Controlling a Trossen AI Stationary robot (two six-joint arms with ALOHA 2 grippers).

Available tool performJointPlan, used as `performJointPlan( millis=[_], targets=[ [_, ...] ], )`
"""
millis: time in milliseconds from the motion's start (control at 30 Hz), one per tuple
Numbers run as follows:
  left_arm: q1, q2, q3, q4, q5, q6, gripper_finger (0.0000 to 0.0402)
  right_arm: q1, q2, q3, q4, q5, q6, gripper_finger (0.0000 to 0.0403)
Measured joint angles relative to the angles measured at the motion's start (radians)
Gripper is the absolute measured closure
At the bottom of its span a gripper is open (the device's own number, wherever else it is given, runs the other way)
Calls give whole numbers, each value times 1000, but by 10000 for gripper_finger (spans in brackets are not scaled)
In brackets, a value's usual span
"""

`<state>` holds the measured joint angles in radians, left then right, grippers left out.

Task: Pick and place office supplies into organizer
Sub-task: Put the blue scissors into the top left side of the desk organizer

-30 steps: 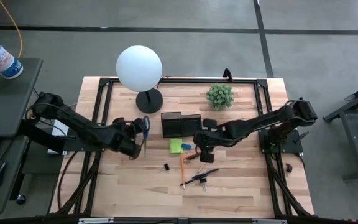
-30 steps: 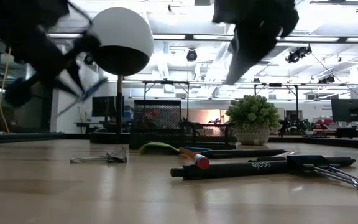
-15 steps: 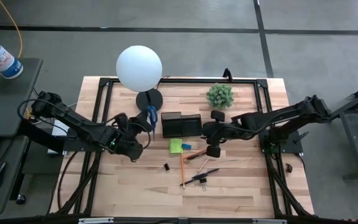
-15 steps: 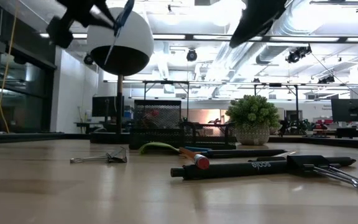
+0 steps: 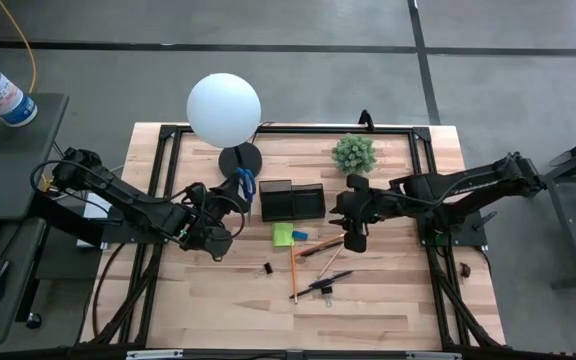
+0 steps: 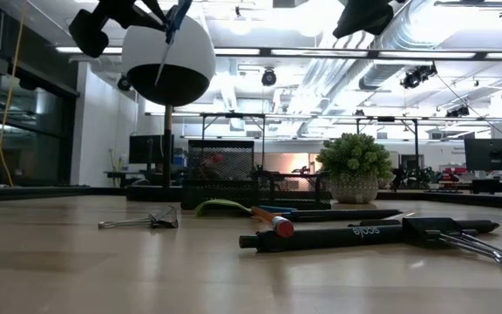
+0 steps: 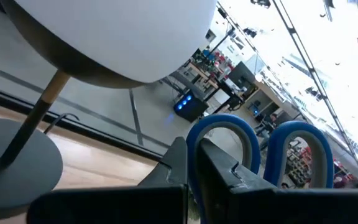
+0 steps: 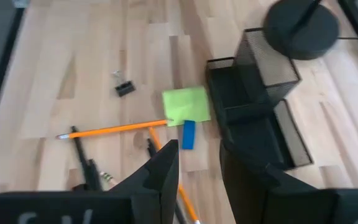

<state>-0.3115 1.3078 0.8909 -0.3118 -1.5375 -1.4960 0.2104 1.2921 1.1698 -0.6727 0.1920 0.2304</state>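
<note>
My left gripper (image 5: 230,196) is shut on the blue-handled scissors (image 5: 243,183), high above the table between the lamp base and the organizer (image 5: 290,200), a dark mesh box. In the low view the scissors' blade (image 6: 164,48) points down. My right gripper (image 5: 353,238) hangs open, holding nothing, over the table to the right of the organizer. Below it lie the green sticky-note pad (image 8: 186,104), small blue block (image 8: 188,134), orange pencil (image 8: 114,129), dark pen (image 5: 323,285) and black clip (image 8: 124,88), all flat on the wood. My left gripper pinches the scissors at the blue handle, on the side of one finger loop (image 7: 199,155), between its two fingers (image 7: 178,167). The fingers come level from the table's left. The scissors are lifted clear, loops uppermost and blade hanging down.
A white globe lamp (image 5: 224,108) on a round black base (image 5: 240,160) stands just behind the left gripper. A small potted plant (image 5: 353,153) sits at the far right of the organizer. Bare wood lies toward the near edge.
My left gripper has risen with the scissors and gone toward the far edge, beside the lamp base; its wrist has rolled, so the blade now hangs down. My right gripper has risen and drawn back toward the table's right edge, staying open.
</note>
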Motion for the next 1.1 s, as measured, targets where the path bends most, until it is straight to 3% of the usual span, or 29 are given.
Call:
performJointPlan(
  millis=[133,300,433,600,667,800,1100],
  targets=[
    [13,0,0,45,28,24,401,0,0,0,2,-54,-13,295],
    [22,0,0,178,92,215,401,0,0,0,3,-56,-29,295],
    [68,1,0,419,241,520,401,-1,0,0,4,-60,-42,295],
    [156,51,0,874,513,1021,401,-3,0,0,4,-68,-52,295],
    [199,67,2,949,599,1120,401,-3,0,0,4,-68,-51,295],
    [293,100,0,936,734,1128,401,-3,0,0,4,-68,-42,295],
    [419,213,0,1033,827,1197,401,-3,0,0,12,-68,-20,295]
  ],
)
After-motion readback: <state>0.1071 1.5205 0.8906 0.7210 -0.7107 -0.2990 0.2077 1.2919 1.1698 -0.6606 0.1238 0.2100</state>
